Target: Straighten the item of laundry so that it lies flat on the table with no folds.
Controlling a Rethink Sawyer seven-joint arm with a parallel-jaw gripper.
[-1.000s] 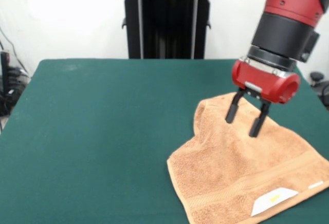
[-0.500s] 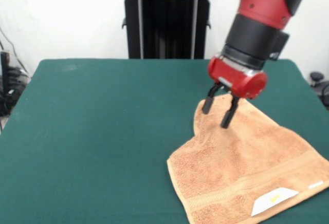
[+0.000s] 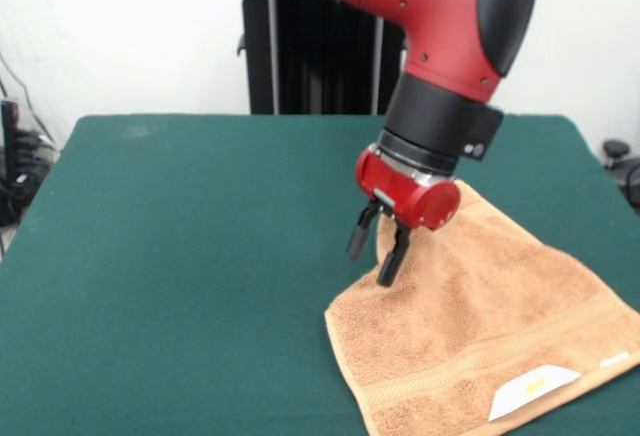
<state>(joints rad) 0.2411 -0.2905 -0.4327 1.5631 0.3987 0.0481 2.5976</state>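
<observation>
With its jaws apart and empty, the gripper hangs just over the towel's folded-in left edge at the table's right, so it should pinch only that loose flap.

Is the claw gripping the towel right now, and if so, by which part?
Nothing is held. The claw is open, its fingers apart, at the towel's folded left edge, not clamped on it.

Red arm angled down, claw parted, tilted left
</observation>
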